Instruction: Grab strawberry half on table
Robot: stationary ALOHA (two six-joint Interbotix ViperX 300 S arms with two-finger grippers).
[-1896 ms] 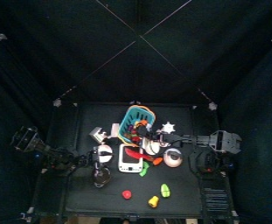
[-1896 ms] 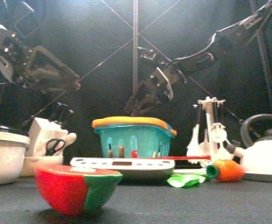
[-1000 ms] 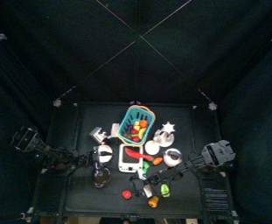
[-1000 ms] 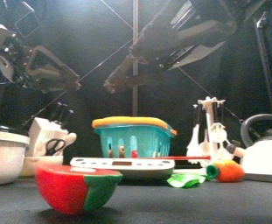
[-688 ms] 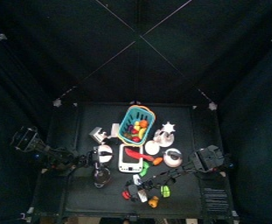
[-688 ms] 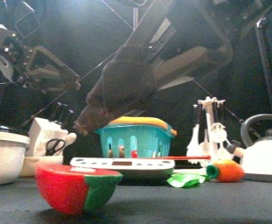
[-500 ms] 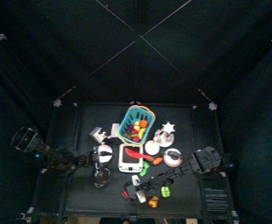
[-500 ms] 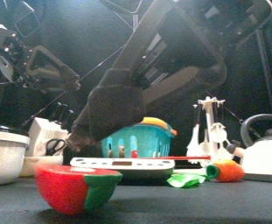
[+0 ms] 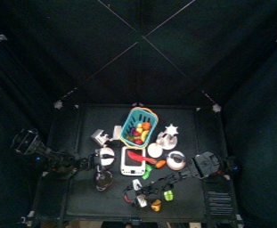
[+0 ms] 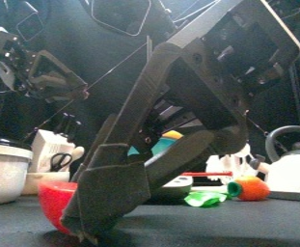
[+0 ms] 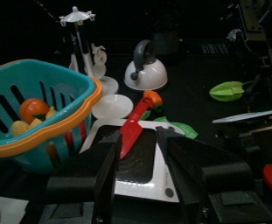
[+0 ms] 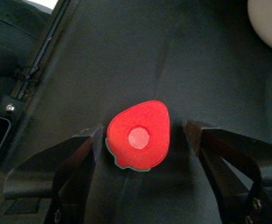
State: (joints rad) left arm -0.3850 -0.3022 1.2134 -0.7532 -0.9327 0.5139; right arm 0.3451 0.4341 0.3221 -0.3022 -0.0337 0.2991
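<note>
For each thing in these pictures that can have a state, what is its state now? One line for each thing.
strawberry half: lying on the table, flat face up, between the right jaws, not gripped.
right gripper: open wide, low over the strawberry half.
left gripper: open, empty, held above the table's left side.
teal basket: upright, with small fruit inside.
kettle: upright.
table: bare around the strawberry half.

You are looking into a pen closed on every side by black curtains [image 9: 57, 53], which hang in soft folds. Thin pale cords [image 9: 138, 40] cross at the back and run down toward the corners of the pen. In the middle stands a small square worktop [image 9: 81, 120], dark and matte, with a raised rim. The light is dim and falls mainly on the worktop, while the curtains beyond stay almost wholly black.
</note>
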